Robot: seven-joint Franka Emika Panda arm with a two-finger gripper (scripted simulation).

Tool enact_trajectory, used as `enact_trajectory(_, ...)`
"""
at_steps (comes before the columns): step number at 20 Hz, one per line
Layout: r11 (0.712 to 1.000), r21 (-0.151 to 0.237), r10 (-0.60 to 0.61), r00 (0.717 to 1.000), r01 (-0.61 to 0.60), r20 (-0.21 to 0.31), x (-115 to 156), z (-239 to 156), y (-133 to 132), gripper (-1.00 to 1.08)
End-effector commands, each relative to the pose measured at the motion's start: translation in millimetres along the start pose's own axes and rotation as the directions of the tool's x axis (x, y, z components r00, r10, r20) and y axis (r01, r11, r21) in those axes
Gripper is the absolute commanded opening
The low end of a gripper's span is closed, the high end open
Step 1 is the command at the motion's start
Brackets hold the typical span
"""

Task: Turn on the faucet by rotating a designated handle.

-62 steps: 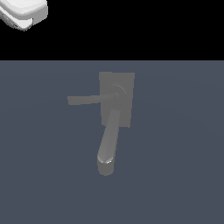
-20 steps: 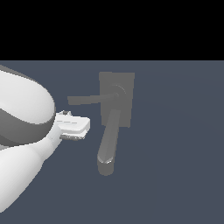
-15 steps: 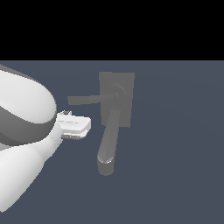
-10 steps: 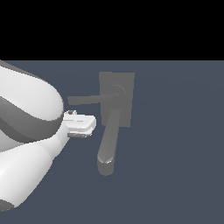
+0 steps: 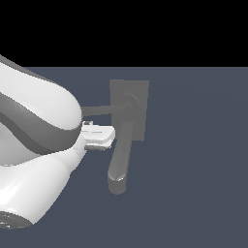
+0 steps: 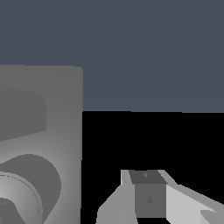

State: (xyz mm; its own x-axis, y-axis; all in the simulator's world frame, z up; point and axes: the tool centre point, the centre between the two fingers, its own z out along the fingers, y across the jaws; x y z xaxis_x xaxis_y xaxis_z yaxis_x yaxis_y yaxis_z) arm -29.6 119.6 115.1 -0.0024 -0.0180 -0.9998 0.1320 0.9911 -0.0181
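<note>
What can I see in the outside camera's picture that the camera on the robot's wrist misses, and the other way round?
Only the exterior view shows the big white arm, the whole faucet with its thick spout, and the thin handle reaching toward the exterior view's left. Only the wrist view shows, up close, a grey fingertip of the claw. Both share the faucet's boxy base, huge in the wrist view, and the dark blue-grey surface. Neither shows whether the claw is open.

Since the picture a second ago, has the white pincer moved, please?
Yes. The white pincer has shifted toward the exterior view's right, closer to the matte grey faucet's thick spout, below the thin bar handle.
</note>
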Motion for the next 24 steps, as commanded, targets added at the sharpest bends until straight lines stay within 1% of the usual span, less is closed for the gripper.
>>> enact_trajectory(1, 1.000, 0.000, 0.000, 1.000, 0.000, 0.000, 0.0, 0.1, -0.2, -1.00)
enact_trajectory(18, 1.000, 0.000, 0.000, 1.000, 0.000, 0.000, -65.0, 0.0, 7.8, -1.00)
enact_trajectory(19, 1.000, 0.000, 0.000, 1.000, 0.000, 0.000, -65.0, 0.0, 7.8, -1.00)
enact_trajectory(20, 1.000, 0.004, -0.002, 1.000, 0.002, -0.006, -58.5, 0.0, 5.5, -1.00)
enact_trajectory(24, 1.000, 0.003, -0.002, 1.000, 0.002, -0.005, -72.1, 0.0, 1.1, -1.00)
